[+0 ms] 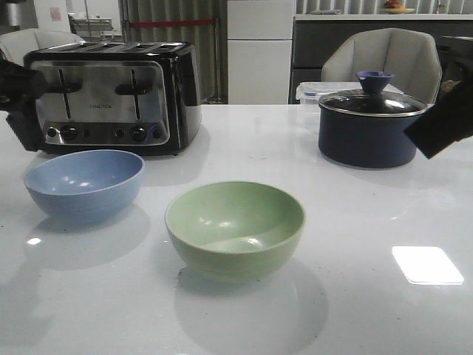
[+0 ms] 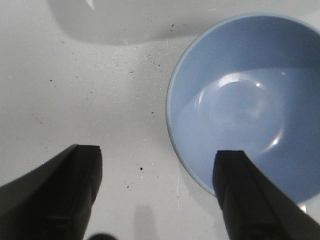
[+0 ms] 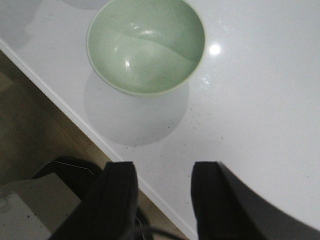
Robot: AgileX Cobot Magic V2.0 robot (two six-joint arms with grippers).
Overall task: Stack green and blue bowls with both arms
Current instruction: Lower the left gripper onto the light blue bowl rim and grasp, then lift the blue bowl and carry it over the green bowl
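The dusty blue bowl [image 1: 83, 183] stands upright on the white table at the left. The sage green bowl [image 1: 235, 229] stands upright in the middle, apart from it. Both are empty. My left gripper [image 1: 22, 122] is a dark shape at the far left, above and behind the blue bowl. In the left wrist view it [image 2: 157, 192] is open and empty, with one finger over the rim of the blue bowl [image 2: 250, 100]. My right gripper [image 1: 440, 126] is a dark shape at the far right. In the right wrist view it [image 3: 162, 200] is open and empty, well short of the green bowl [image 3: 146, 45].
A black and steel toaster [image 1: 111, 96] stands behind the blue bowl. A dark navy saucepan [image 1: 367, 137] with a glass lid stands at the back right. A grey chair [image 1: 384, 59] is behind the table. The table's edge [image 3: 65, 112] and the floor show in the right wrist view.
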